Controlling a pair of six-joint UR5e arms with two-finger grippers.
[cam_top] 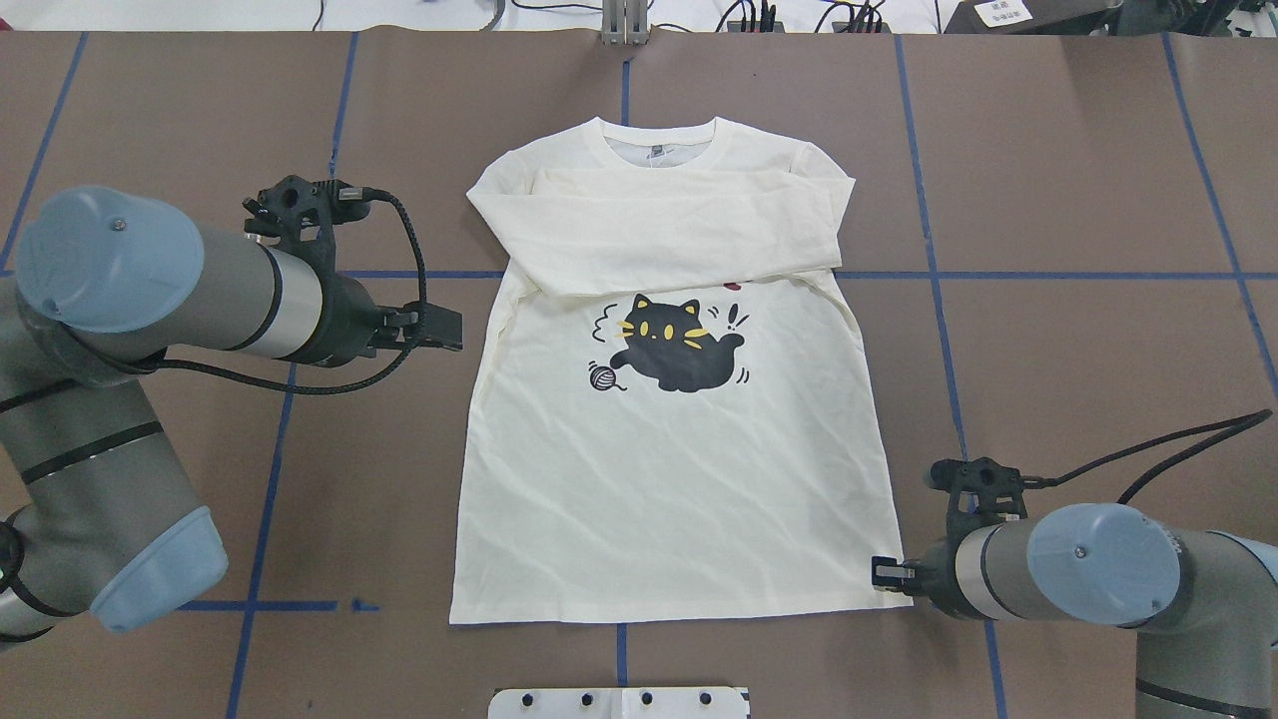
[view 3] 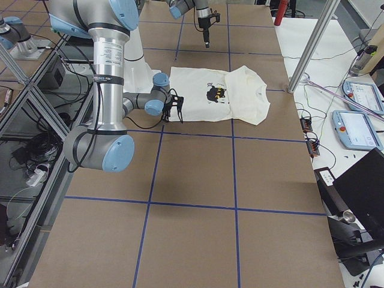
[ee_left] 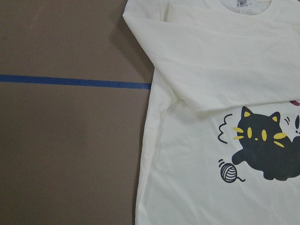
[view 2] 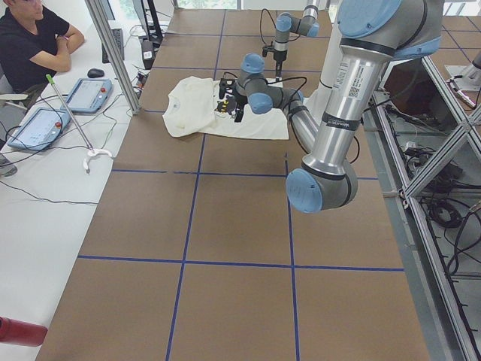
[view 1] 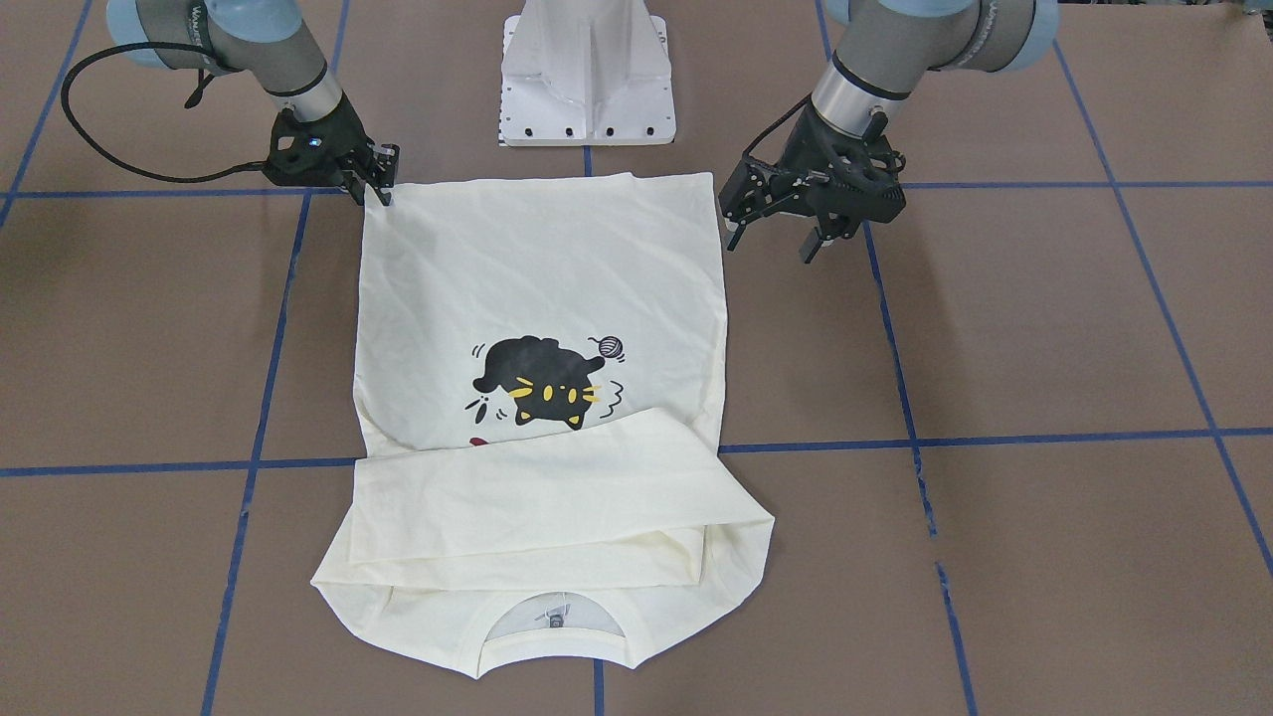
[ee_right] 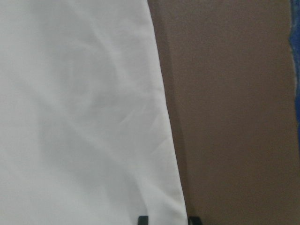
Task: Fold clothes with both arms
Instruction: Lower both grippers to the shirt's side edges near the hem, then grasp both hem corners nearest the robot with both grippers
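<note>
T-shirt [cam_top: 669,499] corner at right hand [cam_top: 883,572]

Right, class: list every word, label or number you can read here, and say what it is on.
Nothing can be read with certainty.
T-shirt: red lettering hidden under the folded sleeve; only a red scrap shows.
Neck label: too small.
Right arm: casing lettering cut off and blurred.
Left arm: white sticker too small.

**Right cam: shirt status**

T-shirt [view 3: 195,102] is lying flat on the table [view 3: 192,228], cat print [view 3: 217,94] facing up. Near right gripper [view 3: 174,110] is sitting low at its hem corner. Far left gripper [view 3: 206,37] is hanging beyond the shirt's far edge, pointing down.
</note>
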